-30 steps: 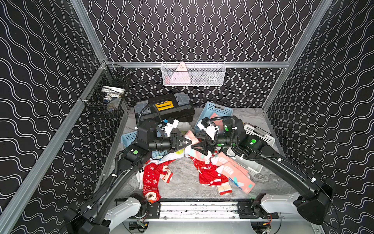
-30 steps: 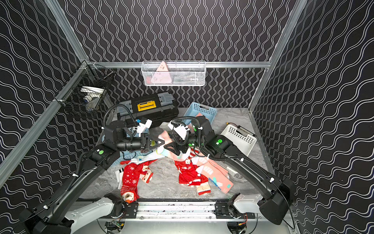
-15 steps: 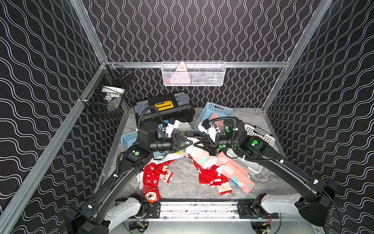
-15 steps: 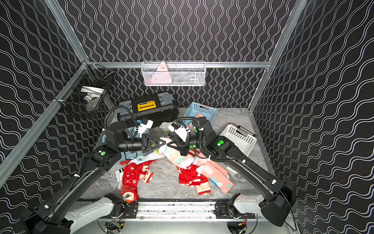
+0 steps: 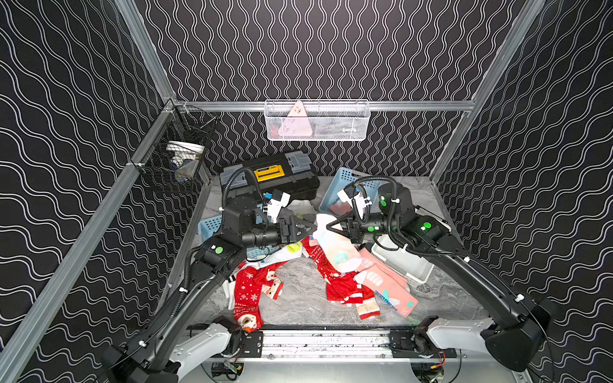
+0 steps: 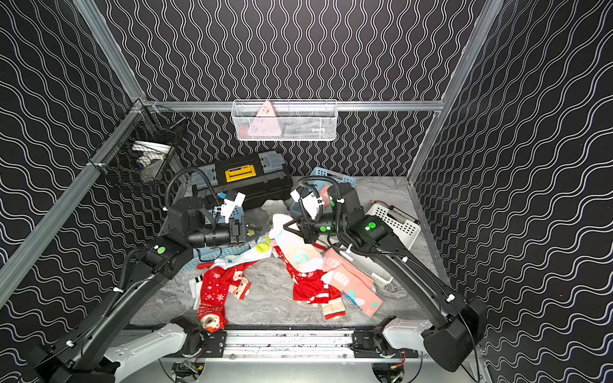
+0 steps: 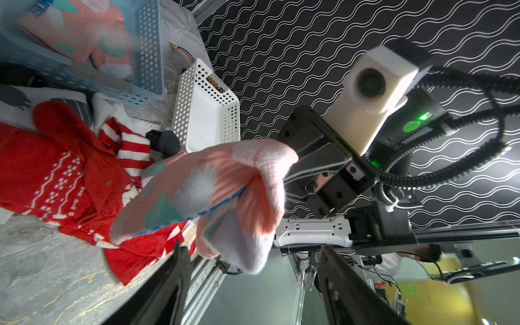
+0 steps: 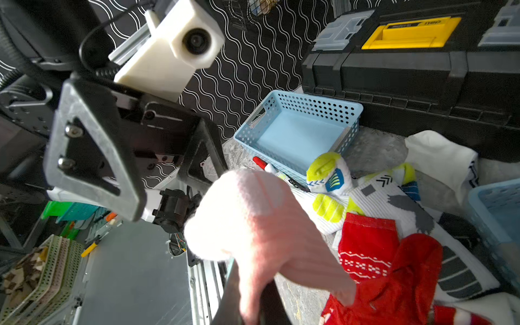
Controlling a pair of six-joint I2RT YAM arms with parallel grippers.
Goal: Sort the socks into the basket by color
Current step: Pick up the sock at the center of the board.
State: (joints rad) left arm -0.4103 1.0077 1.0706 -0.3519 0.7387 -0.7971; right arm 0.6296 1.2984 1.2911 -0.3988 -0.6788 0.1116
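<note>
A salmon-pink sock (image 5: 335,245) with white and teal patches hangs above the middle of the table, and my right gripper (image 5: 328,227) is shut on its upper end. In the right wrist view the pink sock (image 8: 261,225) is pinched between the jaws of the right gripper (image 8: 250,287). My left gripper (image 5: 310,227) faces it, open. Its fingers (image 7: 180,270) stand wide apart on either side of the white toe, clear of it. Red Christmas socks (image 5: 247,291), more pink socks (image 5: 388,288) and a white-and-yellow sock (image 5: 292,248) lie on the table.
A blue basket (image 5: 331,195) at the back holds pink socks. An empty blue basket (image 8: 309,98) sits under my left arm, and a white basket (image 5: 408,265) sits under my right arm. A black toolbox (image 5: 268,175) stands at the back, with wire baskets (image 5: 316,121) on the walls.
My right gripper has shut on the pink sock. My left gripper, shut on it before, has opened and let go. Both arms stay close together.
</note>
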